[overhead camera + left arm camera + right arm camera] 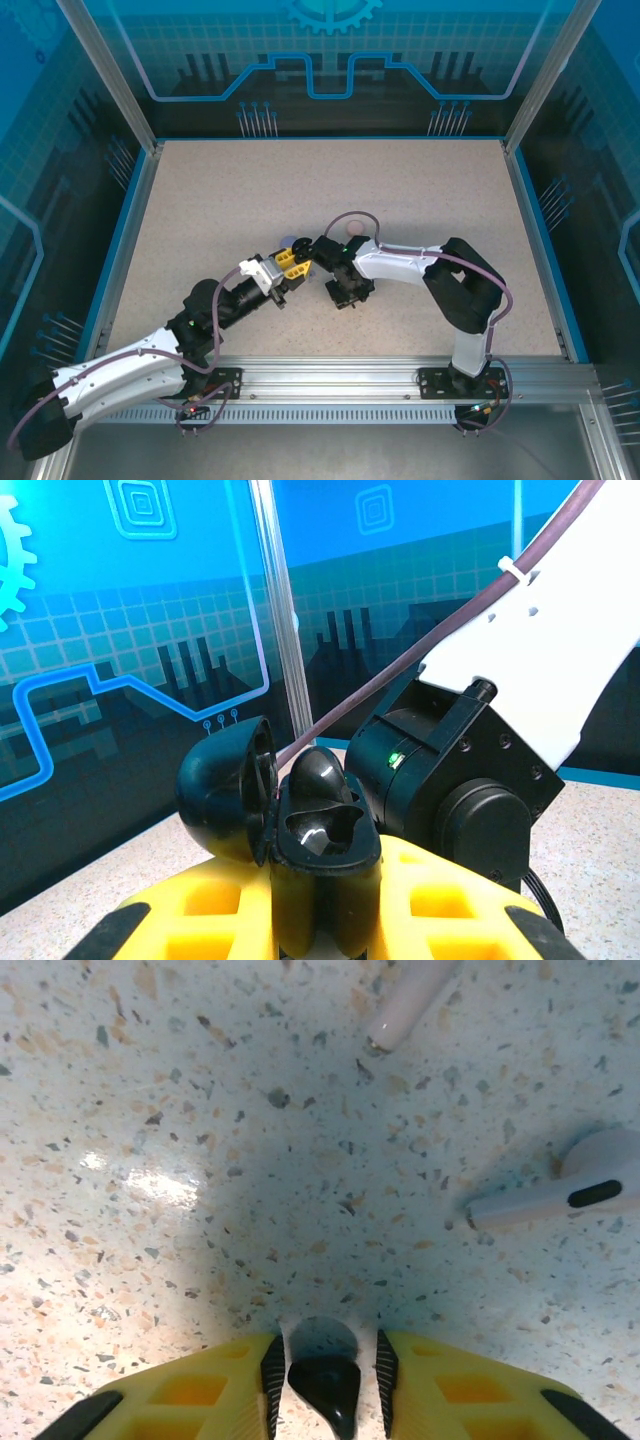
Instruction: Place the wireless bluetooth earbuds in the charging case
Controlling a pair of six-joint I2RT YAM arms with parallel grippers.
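Left claw [325, 905]: clenched on the black charging case [325, 830], lid [225, 795] swung open to the left, the glossy well facing up. It sits mid-surface [250, 200], just left of my right claw [325, 1375].

Right claw: fingers narrowly apart, the black earbud [325, 1395] between the pads. I cannot tell whether they press it.

In the right wrist view, a lilac earbud [590, 1175] lies on the speckled surface to the right ahead of the fingertips. A pink earbud's stem [410, 1000] lies farther off at the top edge.
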